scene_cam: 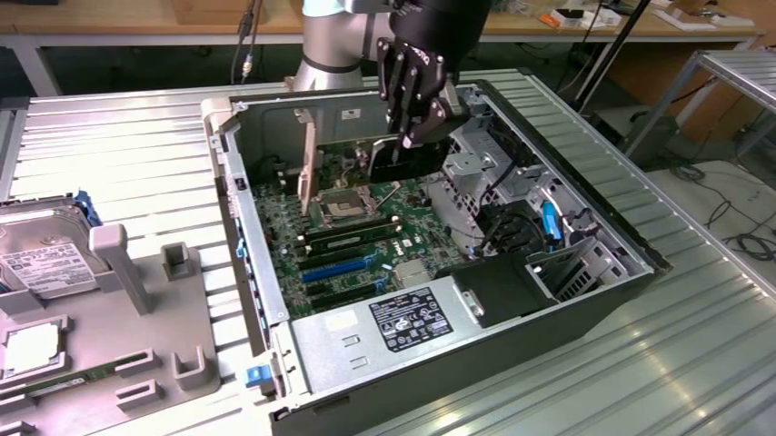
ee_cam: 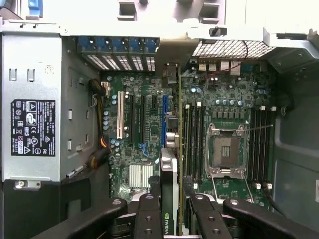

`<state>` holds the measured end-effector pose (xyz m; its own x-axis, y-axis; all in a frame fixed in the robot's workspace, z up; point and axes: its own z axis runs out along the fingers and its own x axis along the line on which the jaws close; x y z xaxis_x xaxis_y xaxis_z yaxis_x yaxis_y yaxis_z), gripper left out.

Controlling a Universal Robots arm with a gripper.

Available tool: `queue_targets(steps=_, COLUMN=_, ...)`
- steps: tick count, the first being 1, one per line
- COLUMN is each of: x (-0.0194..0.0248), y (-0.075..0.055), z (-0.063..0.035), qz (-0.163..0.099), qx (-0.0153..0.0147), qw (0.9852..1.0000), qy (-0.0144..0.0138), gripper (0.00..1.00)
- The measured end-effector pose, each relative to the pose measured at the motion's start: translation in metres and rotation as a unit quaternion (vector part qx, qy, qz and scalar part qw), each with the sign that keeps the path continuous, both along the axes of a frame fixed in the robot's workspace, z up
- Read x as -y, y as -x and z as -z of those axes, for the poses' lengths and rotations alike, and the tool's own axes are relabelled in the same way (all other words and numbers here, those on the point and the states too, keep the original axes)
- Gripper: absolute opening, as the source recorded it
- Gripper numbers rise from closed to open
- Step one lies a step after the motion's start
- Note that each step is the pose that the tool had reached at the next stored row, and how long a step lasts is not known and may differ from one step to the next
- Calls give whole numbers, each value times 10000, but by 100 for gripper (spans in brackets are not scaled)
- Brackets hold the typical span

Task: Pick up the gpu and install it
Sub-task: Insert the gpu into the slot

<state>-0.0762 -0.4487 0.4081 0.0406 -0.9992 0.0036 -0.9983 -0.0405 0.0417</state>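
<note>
Black gpu (scene_cam: 401, 163) | clamped in gripper (scene_cam: 419, 134) (hanging just below) | over motherboard (scene_cam: 352, 227)

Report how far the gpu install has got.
Done: the gpu is picked up, clamped in the gripper. In hand: it hangs edge-down inside the open case, over the motherboard. Left: seating it; the card looks raised above the board, not pressed into any slot.
</note>
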Motion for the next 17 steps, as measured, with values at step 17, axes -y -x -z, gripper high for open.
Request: queue_targets(steps=17, x=0, y=-10, z=1, qz=-71, qx=0, qw=10000, qy=0, gripper=27)
